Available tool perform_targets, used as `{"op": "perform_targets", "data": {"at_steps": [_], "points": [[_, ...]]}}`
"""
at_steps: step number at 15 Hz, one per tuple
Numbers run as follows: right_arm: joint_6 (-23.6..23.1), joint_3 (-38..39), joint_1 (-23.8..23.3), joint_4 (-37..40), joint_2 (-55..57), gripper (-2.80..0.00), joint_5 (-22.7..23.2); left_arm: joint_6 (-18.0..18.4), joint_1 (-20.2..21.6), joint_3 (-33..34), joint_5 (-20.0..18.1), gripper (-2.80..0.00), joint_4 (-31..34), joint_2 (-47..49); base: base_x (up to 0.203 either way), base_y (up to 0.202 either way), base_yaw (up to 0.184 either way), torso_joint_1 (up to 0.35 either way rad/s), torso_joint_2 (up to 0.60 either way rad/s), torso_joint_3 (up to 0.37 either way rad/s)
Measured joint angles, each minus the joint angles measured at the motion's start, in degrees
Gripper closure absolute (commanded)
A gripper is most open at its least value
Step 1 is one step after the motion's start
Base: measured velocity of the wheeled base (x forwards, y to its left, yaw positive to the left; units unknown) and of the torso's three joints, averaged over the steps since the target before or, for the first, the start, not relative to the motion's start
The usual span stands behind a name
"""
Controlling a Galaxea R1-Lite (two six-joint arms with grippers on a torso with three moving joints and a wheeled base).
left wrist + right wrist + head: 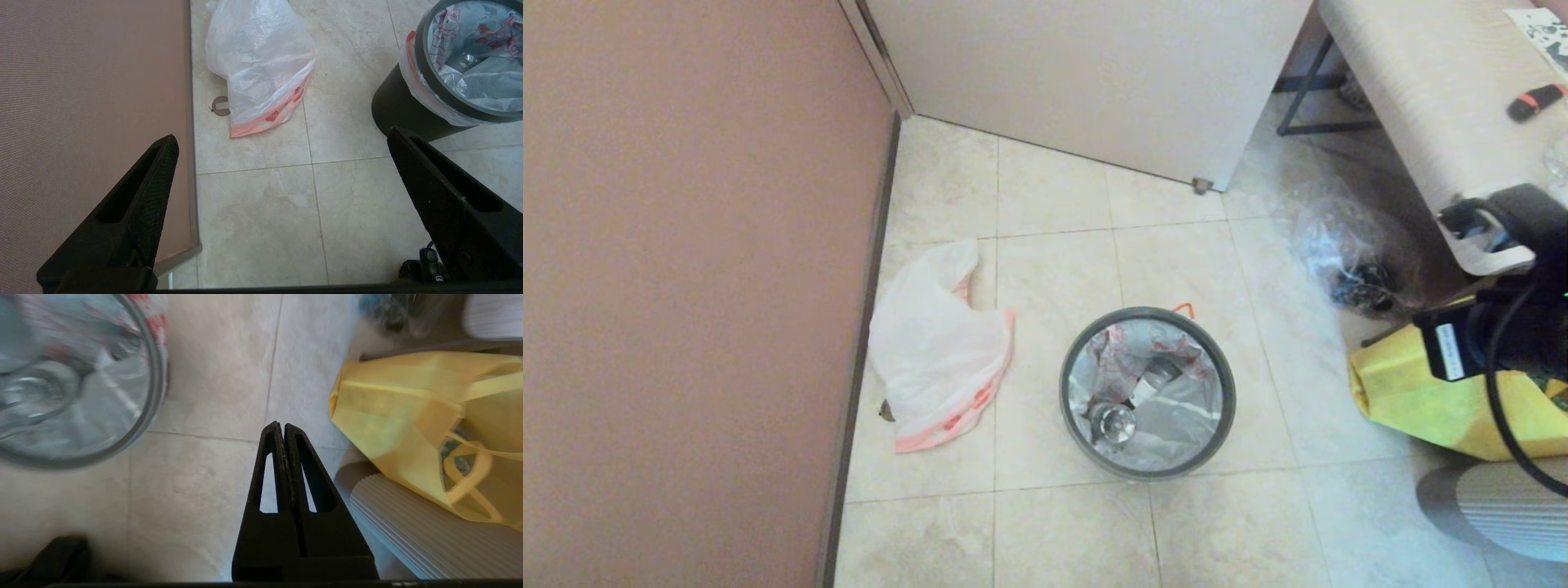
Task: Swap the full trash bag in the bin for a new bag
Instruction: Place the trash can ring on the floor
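Observation:
The bin (1147, 392), a small round black pail with a grey hoop (425, 77), stands on the tiled floor. The full trash bag (1176, 408) lines it, with its red-printed rim folded under the hoop and a clear bottle (1115, 420) and crumpled scraps inside. To the bin's left, by the wall, the new bag (935, 347) lies limp and flat on the floor. My left gripper (282, 134) hangs open over bare tiles, short of the new bag (261, 65) and left of the bin. Right of the bin (157, 375), my right gripper (282, 424) is shut on nothing above the floor.
A pink wall (686, 245) runs along the left. A yellow fabric bag (1437, 400), a clear crinkly bag with dark contents (1347, 253) and a ribbed white cylinder (1511, 506) crowd the right. A table (1421, 98) stands at the back right. A small round disc (220, 106) lies by the wall.

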Motion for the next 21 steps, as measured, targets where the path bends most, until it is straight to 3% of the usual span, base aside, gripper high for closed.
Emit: {"op": "perform_targets", "data": {"at_steps": [3,6,8,9,13,21], "points": [[1.4,-3.1,2.2,-2.1,10.2,0.00,-1.4,0.0,0.0,0.0,0.0,-2.80,0.0,0.0,0.000,0.000,0.000,0.000,0.00,0.000],[3.6,-4.2,3.0,-4.2,17.3,0.00,5.9,0.0,0.0,0.0,0.0,-2.80,0.0,0.0,0.000,0.000,0.000,0.000,0.00,0.000],[4.0,-4.6,3.1,-4.7,21.4,0.00,6.6,0.0,0.0,0.0,0.0,-2.80,0.0,0.0,0.000,0.000,0.000,0.000,0.00,0.000],[4.2,-4.8,3.1,-5.6,23.6,-2.80,6.6,0.0,0.0,0.0,0.0,-2.80,0.0,0.0,0.000,0.000,0.000,0.000,0.00,0.000],[4.9,-6.1,3.7,-14.2,31.7,-2.80,6.6,0.0,0.0,0.0,0.0,-2.80,0.0,0.0,0.000,0.000,0.000,0.000,0.00,0.000],[5.5,-11.7,3.7,-15.0,39.7,-2.80,3.9,0.0,0.0,0.0,0.0,-2.80,0.0,0.0,0.000,0.000,0.000,0.000,0.00,0.000]]}}
